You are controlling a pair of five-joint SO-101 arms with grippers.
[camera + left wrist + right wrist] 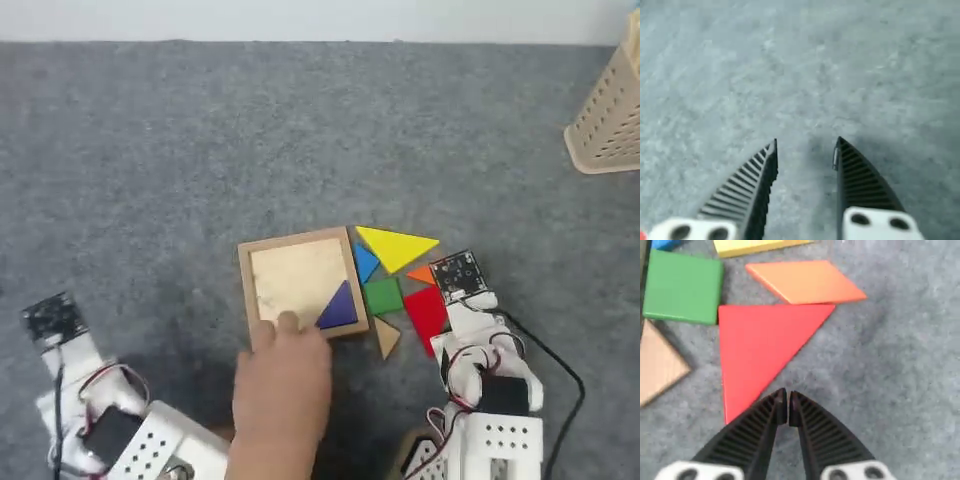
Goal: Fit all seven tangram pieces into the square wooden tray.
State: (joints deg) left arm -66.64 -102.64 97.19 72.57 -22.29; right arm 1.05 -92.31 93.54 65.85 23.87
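While a person's hand [283,385] lies over near rim of wooden tray [244,285], fingers bent, can't tell if gripping, purple triangle [340,308] inside, red triangle [425,312] outside

Grey carpet [200,140], wooden tray [295,239], loose tangram pieces [395,247]

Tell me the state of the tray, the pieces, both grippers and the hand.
wooden tray, one piece inside
purple triangle, flat in the tray
red triangle, loose outside the tray
green square, loose outside the tray
left gripper, open, empty
right gripper, shut, empty
hand, touching the tray's edge
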